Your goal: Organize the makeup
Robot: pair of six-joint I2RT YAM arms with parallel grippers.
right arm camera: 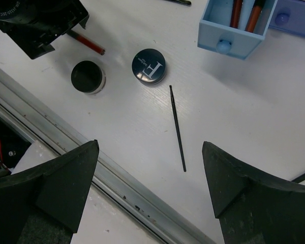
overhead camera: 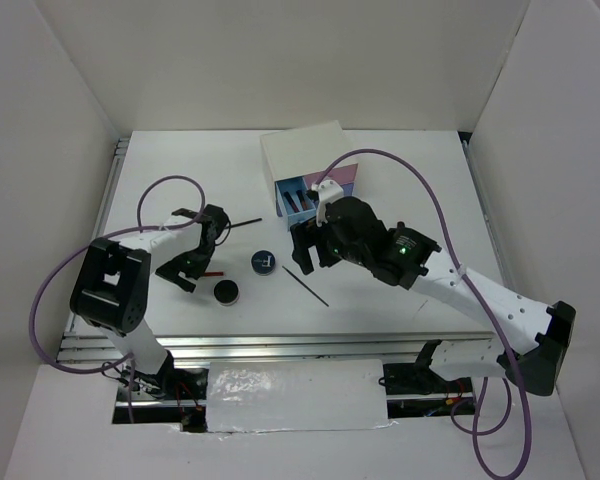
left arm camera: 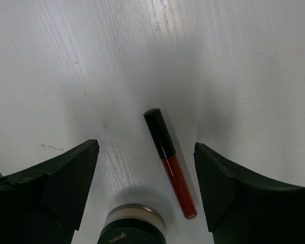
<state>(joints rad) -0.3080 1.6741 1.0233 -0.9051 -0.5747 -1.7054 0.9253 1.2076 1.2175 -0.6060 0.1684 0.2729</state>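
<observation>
Left wrist view: a lip gloss tube lies flat on the table, between the fingers of my left tool, which is spread wide and holding nothing.

The tube's long axis runs almost straight up the view, black cap at the far end and leaning slightly left, red body towards me, so the fingers would close squarely across it. I judge it light, stiff, smooth and round, so likely to roll or squirt out. I'd pinch it mid-length, near where the cap meets the red. A round jar sits just beside its red end. My right tool is also wide open and empty, over a thin black stick that lies flat and slants away towards the marked compact.
</observation>
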